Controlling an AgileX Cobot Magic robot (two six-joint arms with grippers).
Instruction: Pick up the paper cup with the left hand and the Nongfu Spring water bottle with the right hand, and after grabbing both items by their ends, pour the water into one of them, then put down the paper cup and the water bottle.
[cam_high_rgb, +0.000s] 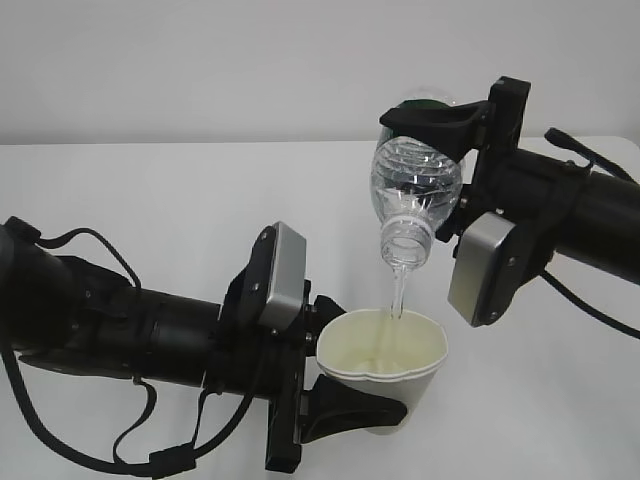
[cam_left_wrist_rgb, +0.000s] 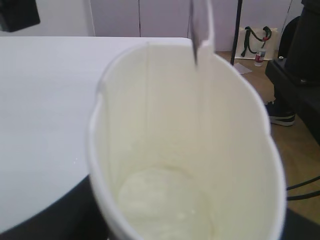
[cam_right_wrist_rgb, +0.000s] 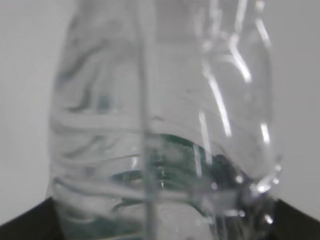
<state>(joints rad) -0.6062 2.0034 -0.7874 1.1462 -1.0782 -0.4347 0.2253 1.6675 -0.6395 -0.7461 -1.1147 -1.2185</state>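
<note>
The Nongfu Spring water bottle (cam_high_rgb: 415, 185), clear, ribbed and uncapped, is held mouth-down above the table (cam_high_rgb: 150, 200), gripped near its base by the right hand (cam_high_rgb: 432, 122), whose jaws are clamped on it at 12 o'clock. A thin stream of water (cam_high_rgb: 397, 293) is seen falling from its neck. At 6 o'clock, the white paper cup (cam_high_rgb: 385, 365), cream inside with its rim pinched out of round, is grasped at its lower part by the left hand (cam_high_rgb: 345, 410).
</note>
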